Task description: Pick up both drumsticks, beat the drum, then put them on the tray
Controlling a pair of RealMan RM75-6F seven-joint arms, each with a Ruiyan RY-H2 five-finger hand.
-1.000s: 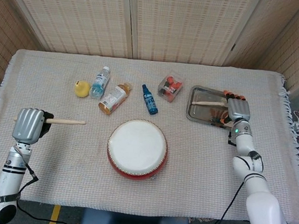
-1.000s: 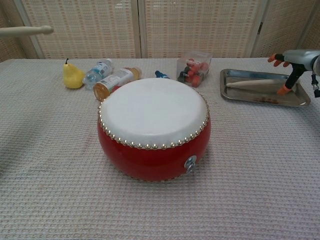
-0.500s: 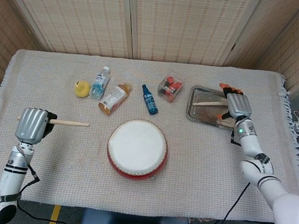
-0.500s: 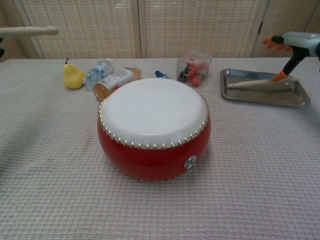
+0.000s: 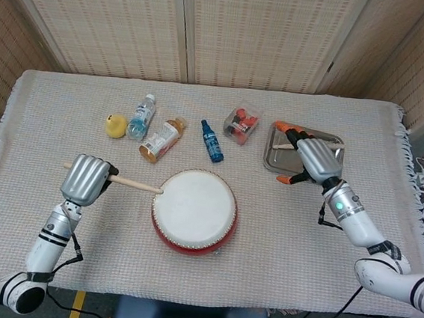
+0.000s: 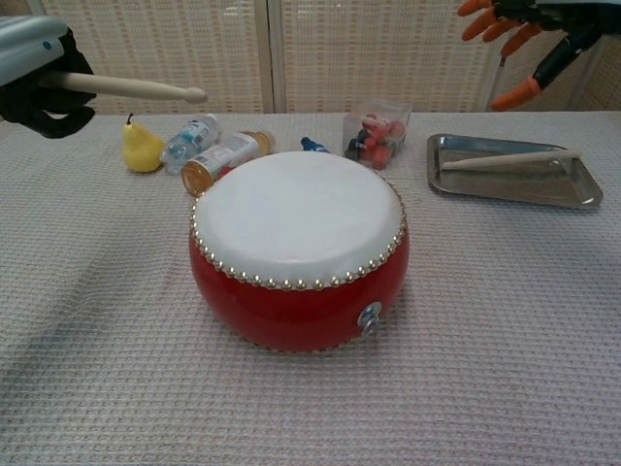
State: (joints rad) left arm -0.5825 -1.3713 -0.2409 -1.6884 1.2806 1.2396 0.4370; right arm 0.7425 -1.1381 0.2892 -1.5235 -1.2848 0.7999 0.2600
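Your left hand (image 5: 86,179) swings one wooden drumstick (image 5: 136,185) toward the round drum (image 5: 195,211), fingers clamped; right hand (image 5: 316,159) lifts, fingers apart, from the second drumstick (image 6: 509,160) on the metal tray (image 6: 572,197).

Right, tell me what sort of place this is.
Likely an indoor robot test setup, not a home: a table under a woven cloth, woven screens behind it, and staged props such as a red drum and a metal tray.

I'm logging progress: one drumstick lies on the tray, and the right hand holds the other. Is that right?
Wrong hand. The chest view shows the left hand holding the other drumstick; the right hand is open and empty. One drumstick does lie on the tray.
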